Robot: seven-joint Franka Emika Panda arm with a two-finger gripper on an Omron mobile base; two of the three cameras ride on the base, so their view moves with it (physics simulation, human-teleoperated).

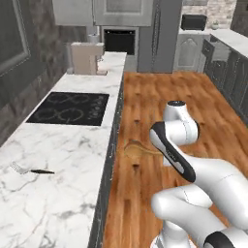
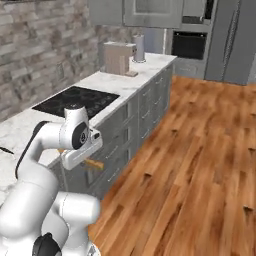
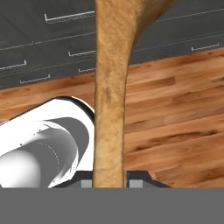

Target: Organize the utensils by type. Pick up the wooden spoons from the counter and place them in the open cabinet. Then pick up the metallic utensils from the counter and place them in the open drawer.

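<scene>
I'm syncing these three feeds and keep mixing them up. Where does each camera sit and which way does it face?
Left base view: behind-left, over the counter, fork, cooktop; arm lower right.
Right base view: behind-right, along the counter; arm lower left.
Hand view: on the hand, along the claw shut on a spoon, toward floor and cabinets.
Both base views share counter, cooktop, spoon.

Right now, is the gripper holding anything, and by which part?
Yes. The gripper is shut on a wooden spoon, pinching the handle; the bowl sticks out ahead, over the wooden floor beside the counter.
</scene>
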